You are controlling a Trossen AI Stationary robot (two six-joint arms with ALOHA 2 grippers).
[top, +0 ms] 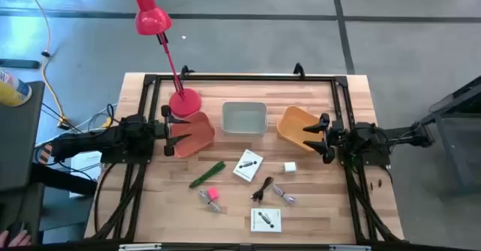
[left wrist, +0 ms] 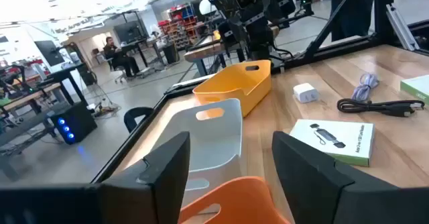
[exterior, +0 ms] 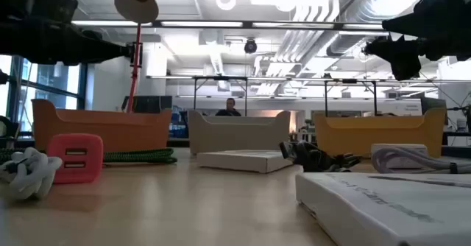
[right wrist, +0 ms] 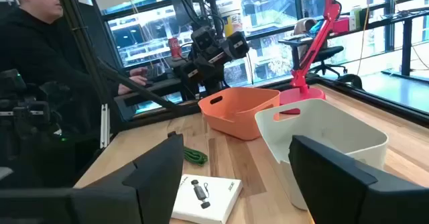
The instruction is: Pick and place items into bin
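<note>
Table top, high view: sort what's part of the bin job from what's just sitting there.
Job:
green cable
pink block
white block
two white packets
black cable
white bin

Lying about:
red desk lamp
orange bin
yellow bin

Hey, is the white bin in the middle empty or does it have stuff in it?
Empty. From above, the white bin shows only its bare floor, and the white packets lie out on the table.

Both dark six-joint arms reach inward from opposite sides of the desk, held level above it (neither touching anything). The left gripper (top: 167, 134) has its jaws spread apart and empty; the right gripper (top: 316, 140) likewise, facing it.
</note>
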